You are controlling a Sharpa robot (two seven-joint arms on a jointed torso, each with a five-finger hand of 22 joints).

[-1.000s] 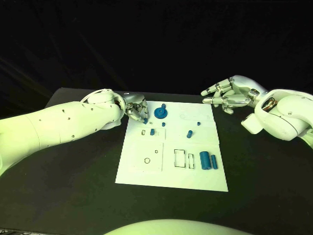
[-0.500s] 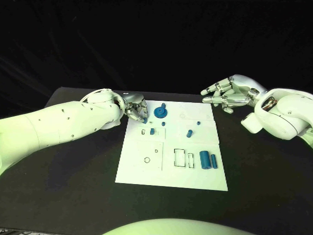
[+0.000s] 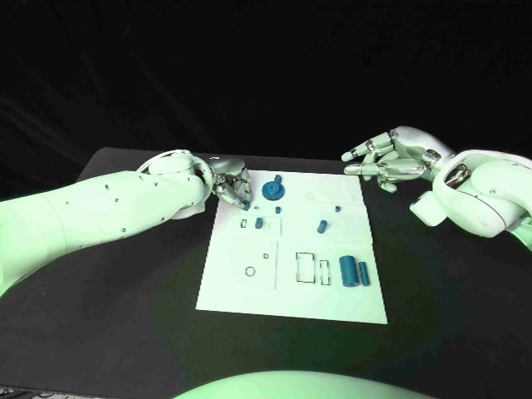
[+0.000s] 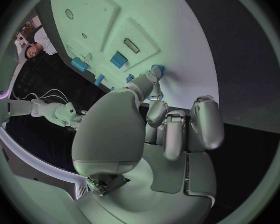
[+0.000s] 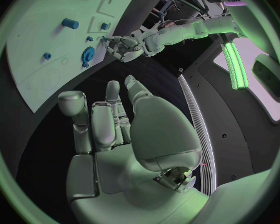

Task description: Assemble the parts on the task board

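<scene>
I am watching the left hand [image 3: 228,184] working at the far left corner of the flat white rectangular task board [image 3: 248,291], which is lying in the middle of the black desk [image 3: 110,274]. In the left wrist view its fingers [image 4: 154,79] are curling in and a small blue plastic part [image 4: 157,69] is showing at the tip of the thumb and a finger, right against the board; I judge it is pinched there, though the contact is small and hard to read. The round blue gear-like part [image 3: 272,195] is sitting just beside that hand, near the far edge. Smaller blue pegs [image 3: 259,223] are standing around the board's middle, and two blue cylinders [image 3: 349,272] are lying together toward the near right.

The right hand [image 3: 390,161] is hovering off the board's far right corner, fingers loosely spread and holding nothing.

To do this step well, I am thinking the left hand should be keeping the piece upright, lining it over its recess before pressing, and easing down gently so the neighbouring gear is not being knocked. The right hand is best staying clear.
</scene>
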